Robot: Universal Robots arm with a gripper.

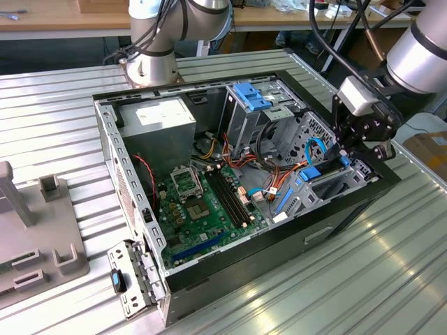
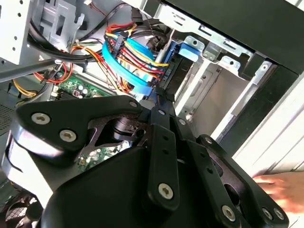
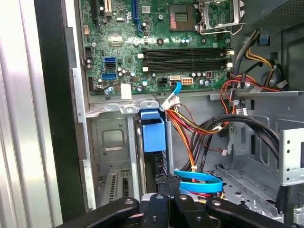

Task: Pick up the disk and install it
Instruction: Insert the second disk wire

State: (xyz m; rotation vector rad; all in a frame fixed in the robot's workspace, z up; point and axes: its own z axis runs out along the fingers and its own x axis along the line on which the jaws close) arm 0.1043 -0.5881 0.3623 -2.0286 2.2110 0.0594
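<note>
black, jointed metal fingers of the arm's gripper (image 1: 347, 149) reach down into the corner of the open grey computer case (image 1: 349, 209) at the exterior view's right, and both wrist views show the two fingertips (image 2: 160, 100) pressed close together, with hardly any gap, on the edge of a thin dark part standing on end in the drive bay. that part appears to be the disk (image 3: 159, 164), a flat dark drive with bright blue plastic rails, set upright in the bare metal bay; its blue end tab (image 3: 153, 130) faces the motherboard in the first wrist view, and the grip looks closed on its near edge, though the contact itself is partly hidden by the fingers. just beside the disk a flat light-blue data cable (image 3: 199, 176) loops, together with a bundle of red, yellow and orange power wires (image 3: 190, 128). farther into the case lies the green motherboard (image 1: 202, 202) with its black memory slots. beyond it stand a tall grey metal cage with a light-blue latch (image 1: 251, 98) and a big grey box with a white label (image 1: 157, 118). the case rests on a ribbed silver metal table (image 1: 391, 279).
</note>
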